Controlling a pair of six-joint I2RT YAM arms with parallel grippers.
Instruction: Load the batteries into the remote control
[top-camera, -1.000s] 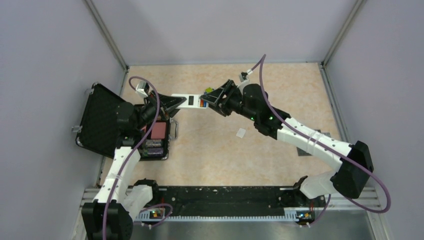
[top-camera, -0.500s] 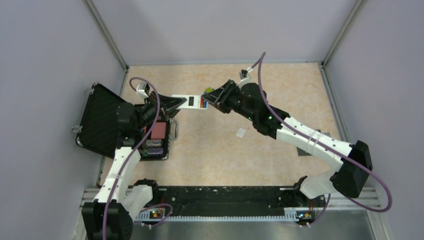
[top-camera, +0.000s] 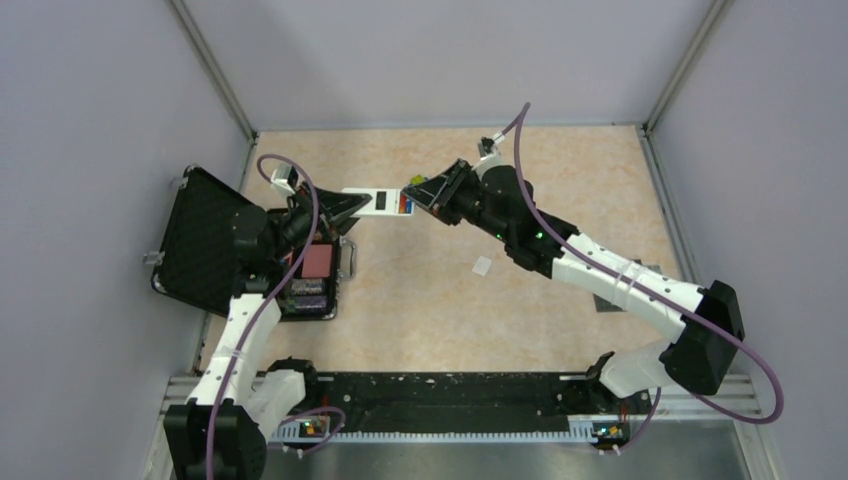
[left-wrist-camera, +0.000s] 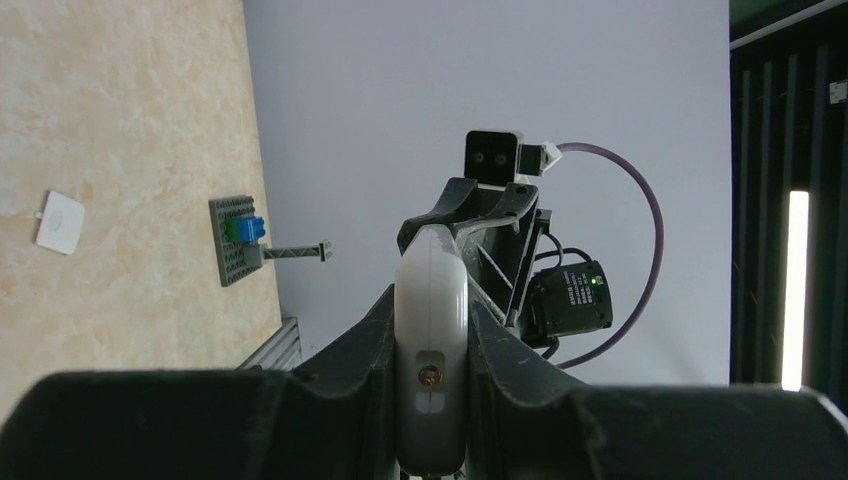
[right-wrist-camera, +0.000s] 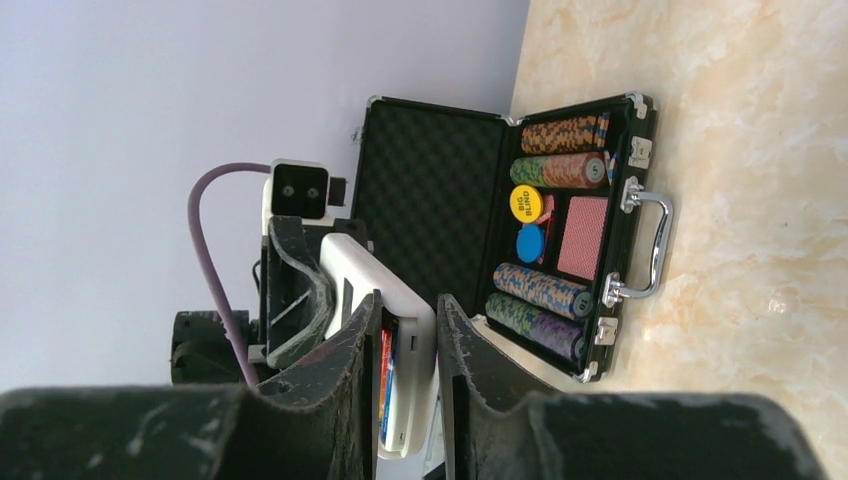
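Note:
The white remote control (top-camera: 375, 203) is held in the air between both grippers, back side up. My left gripper (top-camera: 345, 206) is shut on its left end; in the left wrist view the remote's rounded edge (left-wrist-camera: 432, 330) is clamped between the fingers (left-wrist-camera: 375, 335). My right gripper (top-camera: 420, 197) is closed around the other end, where the open battery bay is. The orange-red and blue batteries (top-camera: 405, 206) lie side by side in that bay. In the right wrist view they (right-wrist-camera: 385, 370) show as thin strips under the left finger, inside the remote (right-wrist-camera: 410, 340).
An open black case of poker chips (top-camera: 215, 240) lies at the left under the left arm and shows in the right wrist view (right-wrist-camera: 560, 230). A small white piece (top-camera: 481, 266) lies mid-table. A grey baseplate with a blue brick (left-wrist-camera: 237, 240) lies at the right.
My right gripper has shifted very slightly on the remote's battery end. The left gripper and the remote have stayed where they were.

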